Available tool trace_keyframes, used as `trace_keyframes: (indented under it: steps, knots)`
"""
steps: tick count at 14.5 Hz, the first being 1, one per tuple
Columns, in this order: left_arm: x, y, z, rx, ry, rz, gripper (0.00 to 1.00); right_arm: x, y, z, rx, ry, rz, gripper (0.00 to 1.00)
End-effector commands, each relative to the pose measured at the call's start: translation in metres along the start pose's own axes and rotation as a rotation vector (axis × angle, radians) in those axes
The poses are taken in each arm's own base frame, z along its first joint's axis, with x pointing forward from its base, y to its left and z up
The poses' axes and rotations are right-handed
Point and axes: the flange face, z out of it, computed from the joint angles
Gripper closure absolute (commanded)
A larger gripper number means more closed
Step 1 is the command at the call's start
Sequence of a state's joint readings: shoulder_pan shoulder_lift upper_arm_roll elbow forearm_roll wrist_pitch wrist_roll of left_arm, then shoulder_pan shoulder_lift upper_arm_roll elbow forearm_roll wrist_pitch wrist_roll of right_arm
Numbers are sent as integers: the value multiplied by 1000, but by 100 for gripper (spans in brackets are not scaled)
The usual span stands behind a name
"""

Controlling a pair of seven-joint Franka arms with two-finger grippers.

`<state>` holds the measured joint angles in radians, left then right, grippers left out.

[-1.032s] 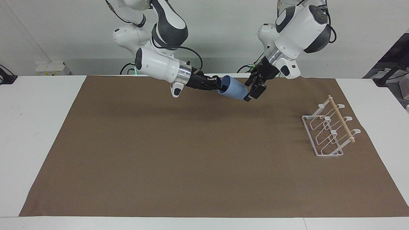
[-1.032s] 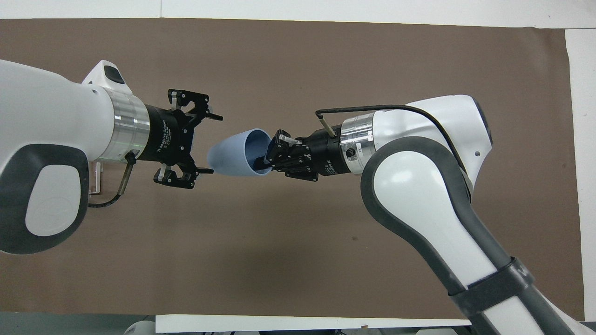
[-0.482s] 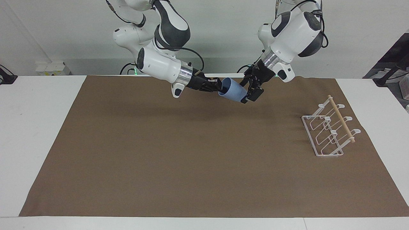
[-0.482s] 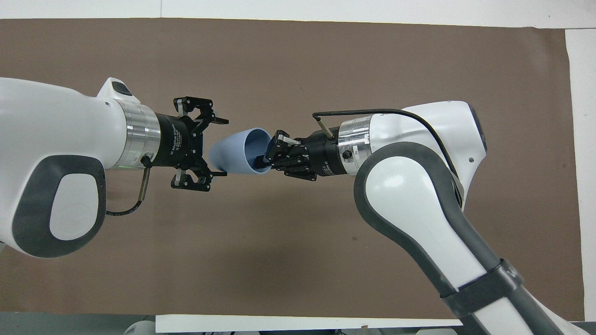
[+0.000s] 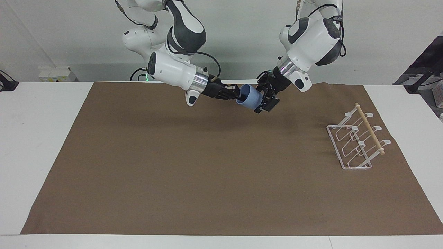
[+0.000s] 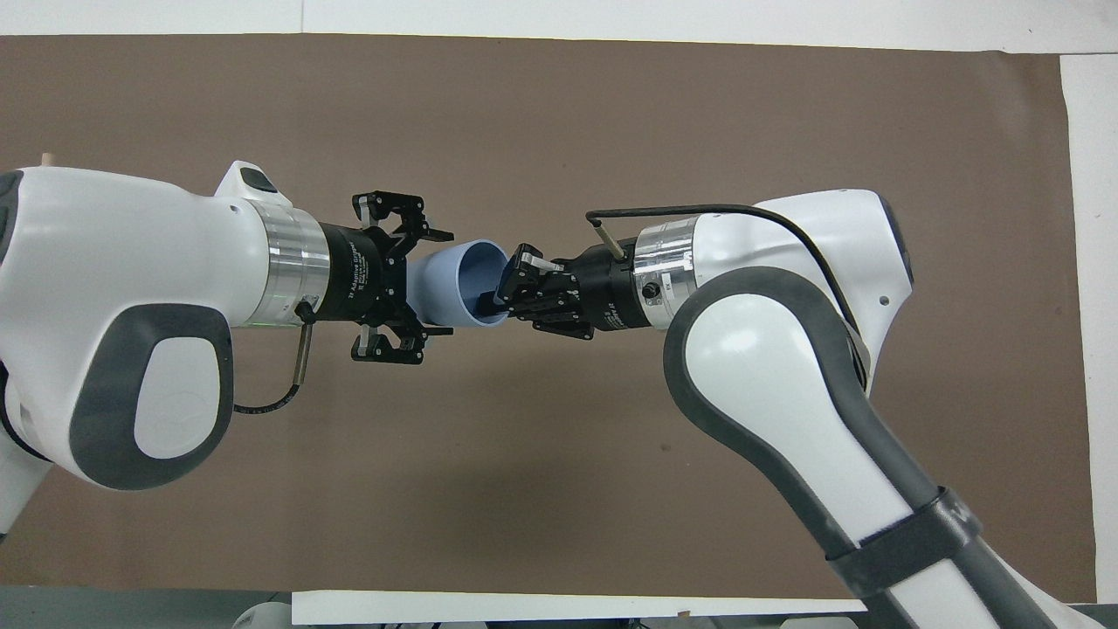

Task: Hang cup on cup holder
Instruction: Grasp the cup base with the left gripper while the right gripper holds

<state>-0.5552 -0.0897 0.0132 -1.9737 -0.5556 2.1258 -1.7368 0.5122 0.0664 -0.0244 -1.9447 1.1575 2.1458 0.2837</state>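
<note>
The light blue cup [image 5: 250,97] is held on its side in the air over the middle of the mat. My right gripper [image 5: 237,94] is shut on its rim, one finger inside the mouth, as the overhead view [image 6: 505,295] shows. My left gripper [image 5: 261,100] is open, and its fingers straddle the cup's [image 6: 454,293] closed base end with a gap on each side [image 6: 444,282]. The white wire cup holder [image 5: 358,140] with its wooden dowel stands on the mat toward the left arm's end. The left arm hides it in the overhead view.
A brown mat [image 5: 207,166] covers most of the white table [image 5: 41,138]. Bare white table shows at both ends. Both arms stretch over the mat.
My left gripper has moved in toward the cup, and its open fingers now reach around the base end. The right gripper and the cup have hardly moved.
</note>
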Motion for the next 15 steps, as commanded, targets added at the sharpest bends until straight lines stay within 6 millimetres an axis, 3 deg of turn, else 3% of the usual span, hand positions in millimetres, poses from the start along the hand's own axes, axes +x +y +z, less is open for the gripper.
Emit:
trace_keyframes:
  steps: [1,3,5,6,8,9,11,15]
  knots:
    - [-3,-5,3,-4,-23,-20,29,-4,-4,-3,26,7,18,100]
    - [-3,-5,3,-3,-23,-19,40,-4,-6,-3,28,8,16,100]
    - [-3,-4,2,-5,-24,-13,57,-3,-5,-3,27,8,18,100]
    - [-2,-4,2,-5,-24,-15,59,-3,-6,-3,29,10,16,93]
    - [-1,-3,2,-5,-23,-16,63,-4,-7,-4,27,11,14,12]
    - [-1,-3,1,-4,-23,-19,63,-3,-8,-5,30,11,12,0]
    - [1,-1,-1,-8,-23,-31,63,0,-13,-18,30,24,-5,0]
    - [14,-1,-1,27,16,-39,63,-5,-9,-104,-157,101,-159,0]
